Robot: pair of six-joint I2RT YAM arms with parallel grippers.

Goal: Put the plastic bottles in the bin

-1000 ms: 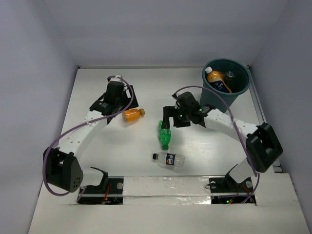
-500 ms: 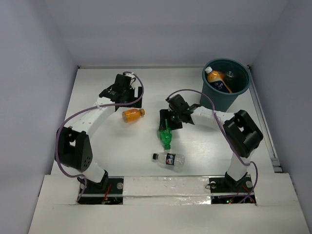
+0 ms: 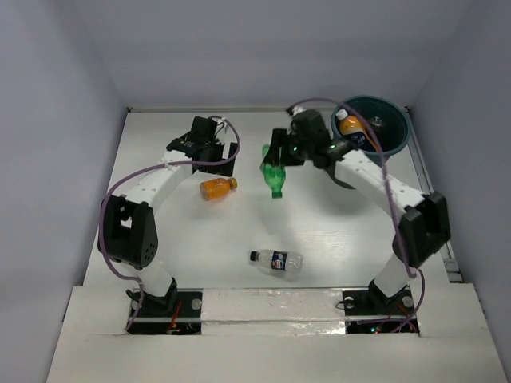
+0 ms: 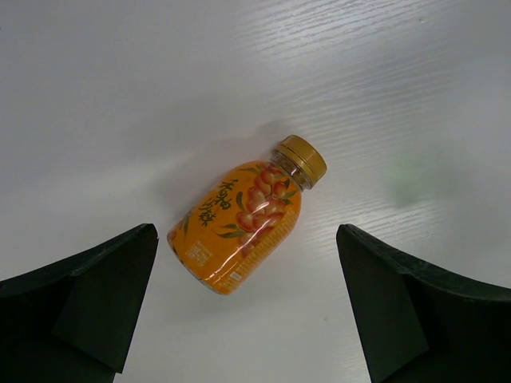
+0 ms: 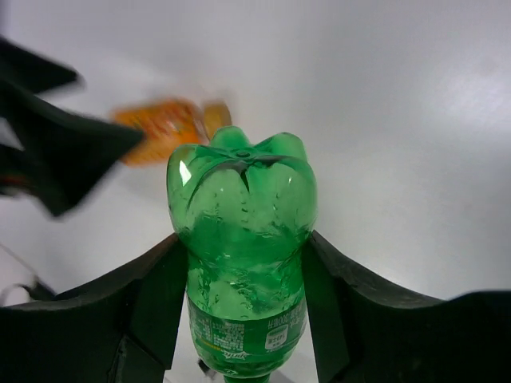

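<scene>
R pincer (image 5: 243, 303) is clamped on green bottle (image 5: 243, 215), off the table (image 4: 120, 96), w/ bin (image 3: 399, 136) near on its right; the slick body could slip, or clip the rim. L pincer (image 4: 243, 275) gapes wide, empty, over orange bottle (image 4: 239, 231) lying on table, which may roll if one finger lands first.

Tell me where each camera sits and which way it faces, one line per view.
Top external: above and behind the robot, looking down on the table, bin, left arm and right arm.
Left wrist: on the left gripper, facing down at the orange bottle lying between its open fingers.
Right wrist: on the right gripper, looking along its fingers at the gripped green bottle base.
Shared: the orange bottle shows in all three.
</scene>
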